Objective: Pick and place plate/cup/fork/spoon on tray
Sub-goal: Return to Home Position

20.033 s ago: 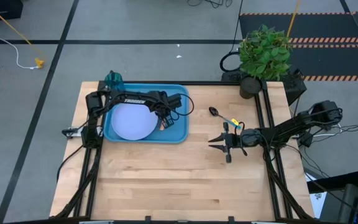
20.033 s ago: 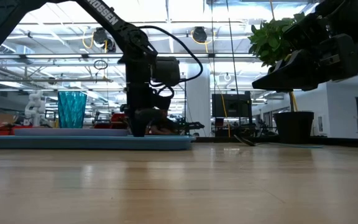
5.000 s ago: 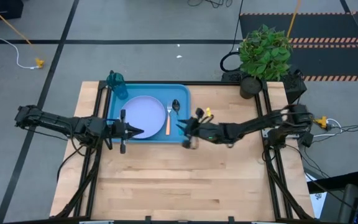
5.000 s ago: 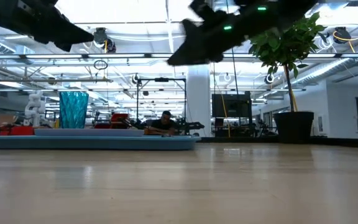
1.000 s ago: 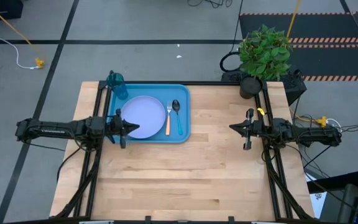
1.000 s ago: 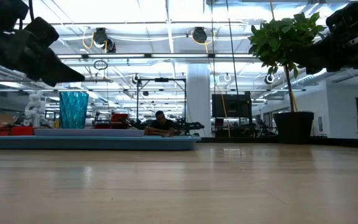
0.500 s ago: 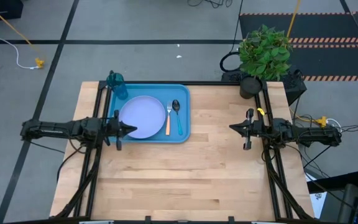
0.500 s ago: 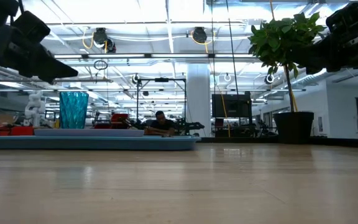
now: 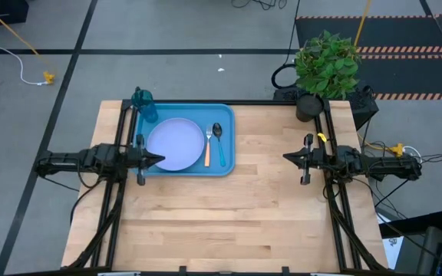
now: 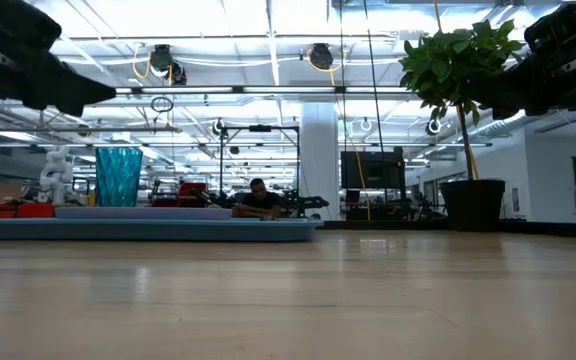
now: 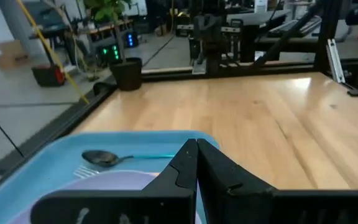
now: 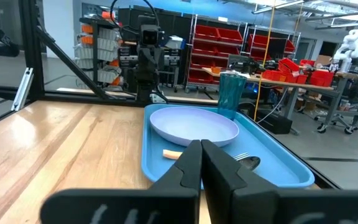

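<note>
The blue tray (image 9: 228,126) on the far left of the table (image 9: 267,215) held the plate (image 9: 179,144), the cup (image 9: 143,103) in its far-left corner, and the fork (image 9: 208,154) just left of the spoon (image 9: 219,138). The left gripper (image 9: 159,159) hung over the plate's left edge and the right gripper (image 9: 286,157) over bare wood, both with fingers pressed together.

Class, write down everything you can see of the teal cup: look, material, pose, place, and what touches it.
The cup is a small translucent teal-green tumbler, plastic or glass by its look, with faintly ribbed sides, slightly wider at the rim. It stands upright in the far left corner of the blue tray, just beyond the plate. Its base rests on the tray, not touching the plate. Nothing grips it.
</note>
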You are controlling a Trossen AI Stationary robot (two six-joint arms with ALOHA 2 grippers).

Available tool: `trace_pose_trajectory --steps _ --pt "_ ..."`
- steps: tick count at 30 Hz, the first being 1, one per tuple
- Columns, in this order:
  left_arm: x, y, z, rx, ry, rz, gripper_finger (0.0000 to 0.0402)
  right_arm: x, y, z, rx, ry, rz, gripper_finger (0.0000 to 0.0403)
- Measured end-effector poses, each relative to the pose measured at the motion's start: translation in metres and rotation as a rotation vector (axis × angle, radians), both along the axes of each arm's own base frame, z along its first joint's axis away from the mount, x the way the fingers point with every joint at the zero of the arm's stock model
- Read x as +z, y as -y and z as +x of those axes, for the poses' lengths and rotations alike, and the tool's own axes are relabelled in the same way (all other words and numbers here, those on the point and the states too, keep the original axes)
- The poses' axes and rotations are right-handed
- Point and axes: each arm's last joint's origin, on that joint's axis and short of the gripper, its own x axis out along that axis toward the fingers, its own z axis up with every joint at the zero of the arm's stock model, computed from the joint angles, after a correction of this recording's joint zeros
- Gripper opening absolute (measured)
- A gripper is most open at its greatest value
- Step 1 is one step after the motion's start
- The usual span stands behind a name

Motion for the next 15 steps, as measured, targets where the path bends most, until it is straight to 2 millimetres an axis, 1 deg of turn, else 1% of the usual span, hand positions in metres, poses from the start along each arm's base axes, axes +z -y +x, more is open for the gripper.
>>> trace_pose_trajectory --steps 2,4,7,11,15 --pt "0.002 0.000 0.001 -0.006 0.030 0.019 0.0005 0.000 0.000 0.000 0.000 0.002 0.000 0.0000" --pt "0.002 0.001 0.003 -0.029 0.102 0.029 0.0005 0.001 0.000 0.000 0.000 0.008 0.000 0.0000" --pt "-0.006 0.003 0.009 -0.105 0.201 0.054 0.0005 0.001 0.000 0.000 0.000 0.014 0.000 0.0000" --pt "-0.011 0.004 0.009 -0.117 0.164 0.046 0.0005 0.002 0.000 0.000 -0.001 0.020 0.000 0.0000" --pt "-0.010 0.007 0.009 -0.217 0.182 0.051 0.0005 0.004 0.000 0.000 -0.002 0.039 0.001 0.0000"
